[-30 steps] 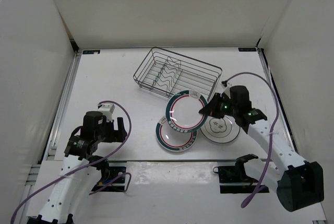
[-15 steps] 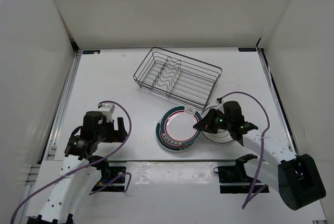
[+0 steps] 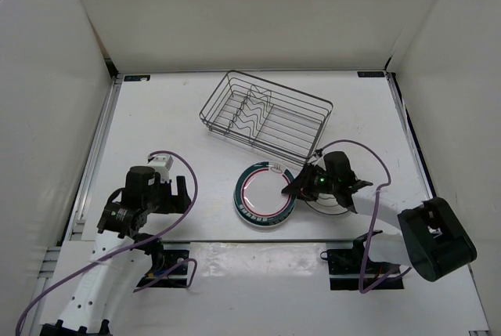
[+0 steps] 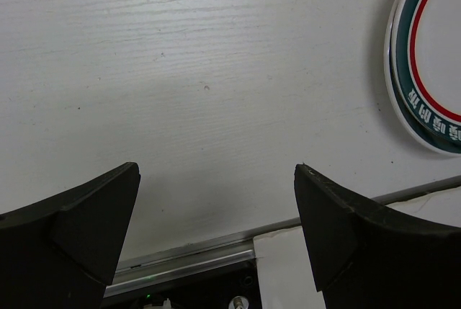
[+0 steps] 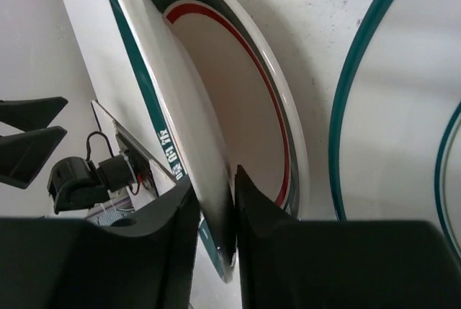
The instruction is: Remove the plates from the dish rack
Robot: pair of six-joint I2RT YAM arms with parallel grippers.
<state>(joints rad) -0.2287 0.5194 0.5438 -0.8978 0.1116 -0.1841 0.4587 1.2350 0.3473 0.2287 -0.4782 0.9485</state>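
The wire dish rack stands at the back with no plate in it. Two green-and-red banded plates lie stacked near the front middle. My right gripper grips the right rim of the upper one. In the right wrist view that rim sits between the jaws of the right gripper, tilted slightly over the lower plate. The plain plate lies to the right, partly hidden under the right wrist. My left gripper rests open to the left of the plates, holding nothing.
In the left wrist view the left gripper hangs over bare table, with the banded plates' edge at the right. A metal rail runs along the table's near edge. White walls enclose the table.
The right gripper has come down and toward the near edge with the banded plate, bringing it from a raised tilt to lie on the other banded plate. The left arm has not moved.
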